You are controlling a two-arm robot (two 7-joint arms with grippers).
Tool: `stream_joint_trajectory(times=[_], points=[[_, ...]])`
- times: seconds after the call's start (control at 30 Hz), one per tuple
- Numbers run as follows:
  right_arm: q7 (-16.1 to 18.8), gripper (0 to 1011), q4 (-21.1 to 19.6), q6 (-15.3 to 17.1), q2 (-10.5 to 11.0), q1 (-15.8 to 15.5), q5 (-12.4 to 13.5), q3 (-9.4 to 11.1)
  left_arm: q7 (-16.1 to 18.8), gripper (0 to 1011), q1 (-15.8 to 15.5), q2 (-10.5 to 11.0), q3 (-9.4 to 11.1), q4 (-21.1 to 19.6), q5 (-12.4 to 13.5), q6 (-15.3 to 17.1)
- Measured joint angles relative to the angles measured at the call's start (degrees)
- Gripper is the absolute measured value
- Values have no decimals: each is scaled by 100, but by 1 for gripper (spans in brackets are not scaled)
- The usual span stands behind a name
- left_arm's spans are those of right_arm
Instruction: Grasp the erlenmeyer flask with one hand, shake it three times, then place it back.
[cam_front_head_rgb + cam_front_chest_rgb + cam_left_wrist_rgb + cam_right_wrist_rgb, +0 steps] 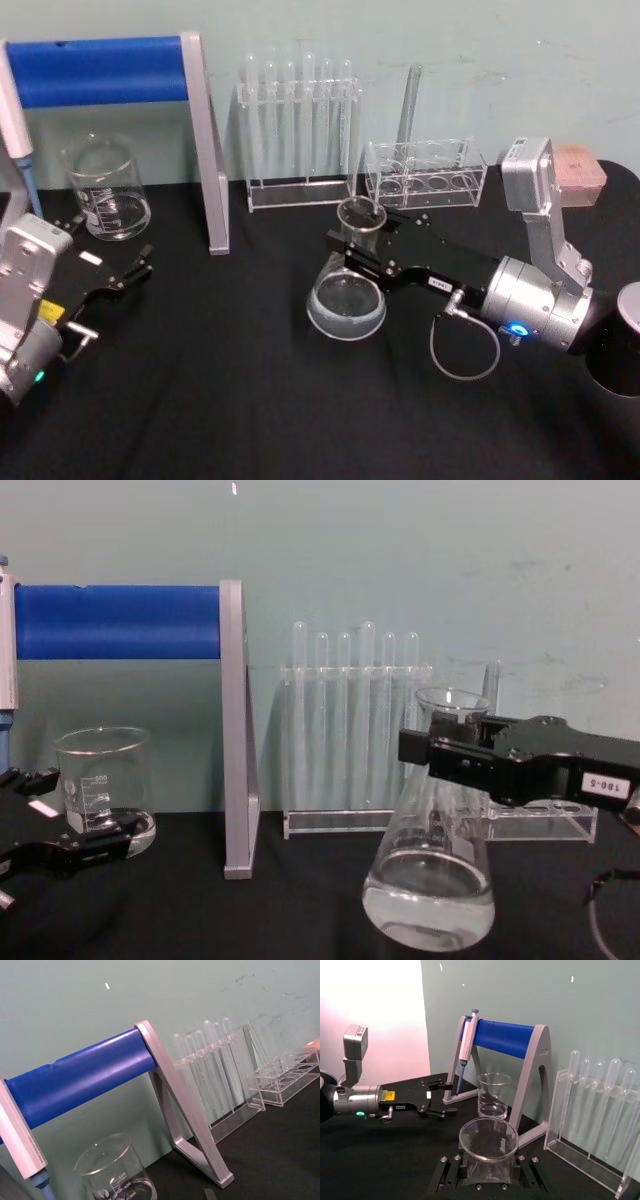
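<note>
Pinching the tilted erlenmeyer flask (346, 300) by its neck with the right pincer (360, 236); holding the left pincer (105, 248) spread near the beaker (105, 190).

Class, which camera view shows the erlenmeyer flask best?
The chest view: it shows the erlenmeyer flask side-on, whole from base to rim, with the right gripper shut on its neck. The head view looks down on its rim and base; the right wrist view looks into its mouth.

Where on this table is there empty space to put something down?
Bare black cloth lies in front, between the left pincer and the flask held by the right pincer. The back is crowded: beaker, blue stand, tube racks.
</note>
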Motion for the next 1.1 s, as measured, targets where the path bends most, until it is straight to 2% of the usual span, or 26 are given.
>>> stream_joint_trajectory(times=[0.4, 0.73, 1.1], points=[[-178, 449, -20, 79, -121, 0, -99, -66, 0, 1001, 0, 0, 0, 0, 0, 0], [-79, 449, -149, 160, -376, 70, -198, -412, 0, 1001, 0, 0, 0, 0, 0, 0], [123, 449, -180, 224, -546, 183, -222, -779, 0, 1001, 0, 0, 0, 0, 0, 0]])
